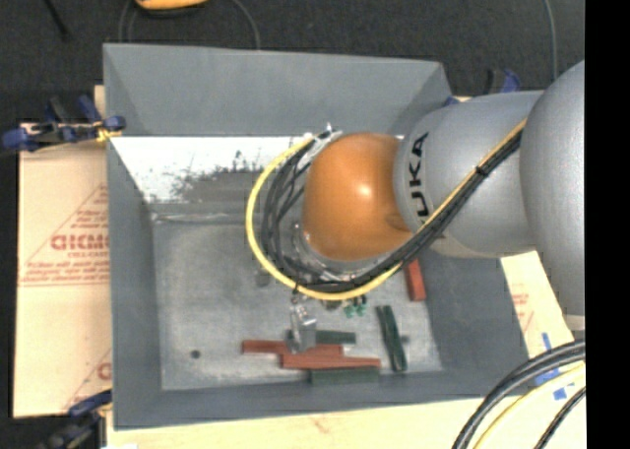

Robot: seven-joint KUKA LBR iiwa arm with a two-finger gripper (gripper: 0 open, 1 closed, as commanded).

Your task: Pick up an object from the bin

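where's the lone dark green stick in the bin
In the camera view the dark green stick lies lower right on the bin floor, right of the gripper and the heap of sticks, just below a red-brown block.

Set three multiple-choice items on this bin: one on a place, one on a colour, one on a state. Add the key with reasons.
1. Where in the grey metal bin do the red-brown and dark green flat sticks lie?
A. in the far-left corner
B. by the near wall, below the tool
C. outside the bin

2. What colour is the rounded cover on the arm's wrist?
A. blue
B. white
C. orange

3. How is the long red-brown flat stick placed?
A. lying flat on the floor
B. standing on end
C. hanging from the tool

Key:
1 B, they cluster along the floor's near edge.
2 C, the dome is orange.
3 A, its whole length rests on the floor.
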